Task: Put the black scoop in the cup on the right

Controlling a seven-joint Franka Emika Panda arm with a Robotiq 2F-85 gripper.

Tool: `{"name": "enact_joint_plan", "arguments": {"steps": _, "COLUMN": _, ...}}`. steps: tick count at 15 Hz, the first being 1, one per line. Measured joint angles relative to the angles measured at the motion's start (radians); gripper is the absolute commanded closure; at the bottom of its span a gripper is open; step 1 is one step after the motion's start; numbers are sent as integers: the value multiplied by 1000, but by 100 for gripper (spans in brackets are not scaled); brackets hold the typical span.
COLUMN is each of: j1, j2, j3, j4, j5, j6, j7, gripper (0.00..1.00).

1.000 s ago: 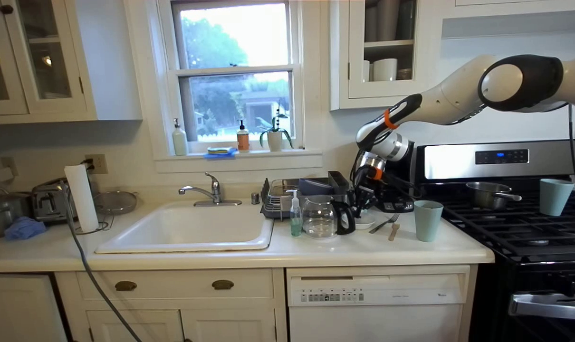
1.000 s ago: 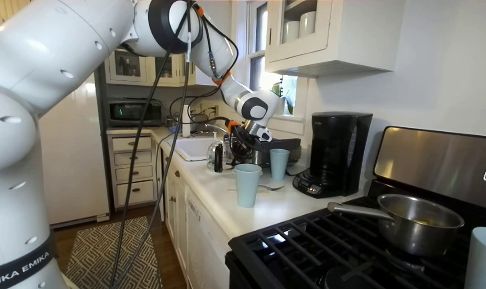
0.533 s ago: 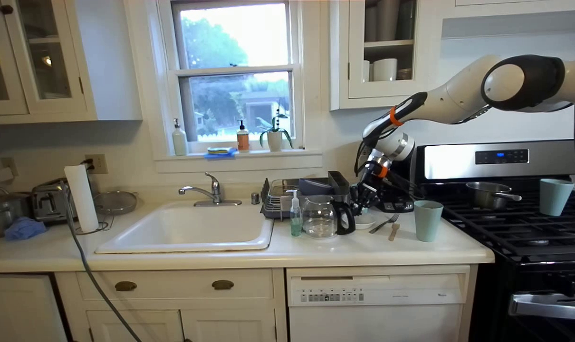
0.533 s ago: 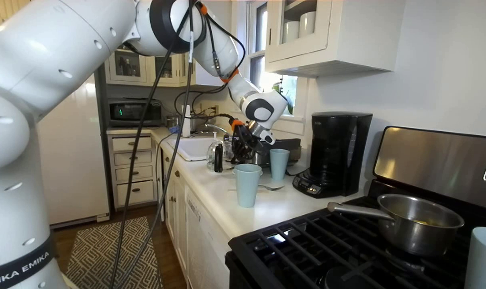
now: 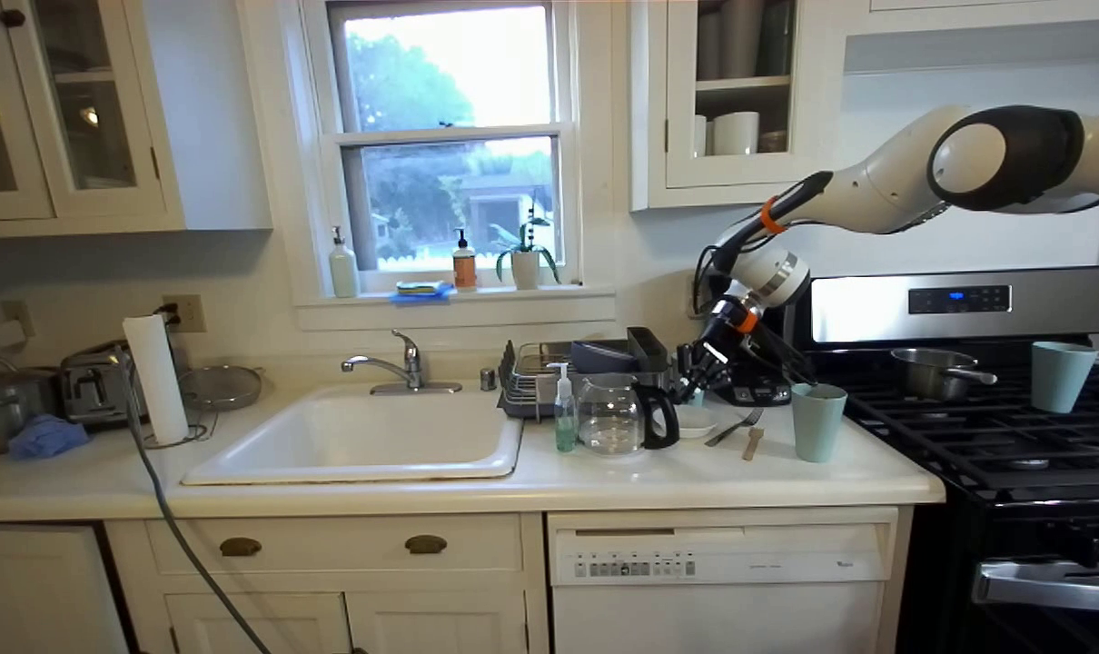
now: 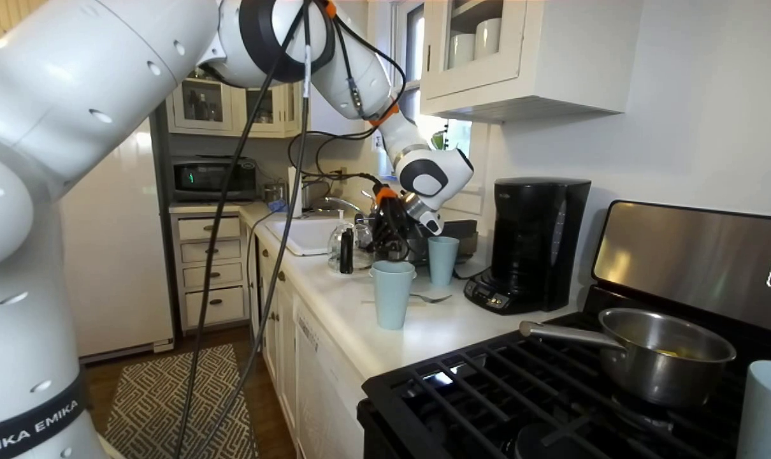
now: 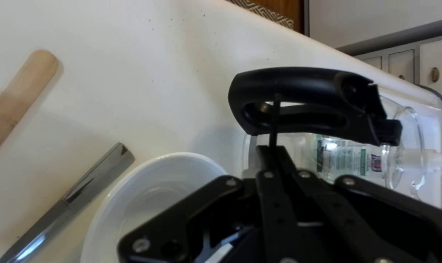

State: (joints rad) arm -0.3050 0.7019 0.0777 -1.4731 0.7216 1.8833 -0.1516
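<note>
In the wrist view the tip of the black scoop (image 7: 274,122) blurs into the dark carafe handle (image 7: 301,86). The pincer (image 7: 273,148) hides part of a white bowl (image 7: 144,201) cut by the lower edge. In both exterior views the scoop is too small to tell.

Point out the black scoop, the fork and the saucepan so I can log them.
Black scoop (image 7: 274,122): wrist view, on its thin handle; its bowl cannot be seen.
Fork (image 7: 67,204): wrist view, on the handle.
Saucepan (image 6: 650,376): in an exterior view, on the outer wall.
</note>
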Motion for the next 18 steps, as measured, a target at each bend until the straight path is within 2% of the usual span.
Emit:
{"name": "enact_joint_plan", "arguments": {"steps": 11, "j1": -69, "j2": -8, "j3": -13, "j4": 13, "j5": 232, "j6": -233, "j7": -173, "gripper": 99}}
{"name": "enact_joint_plan", "arguments": {"steps": 18, "j1": -73, "j2": -45, "j3": -32, "j4": 14, "j5": 364, "j6": -404, "j7": -202, "gripper": 99}}
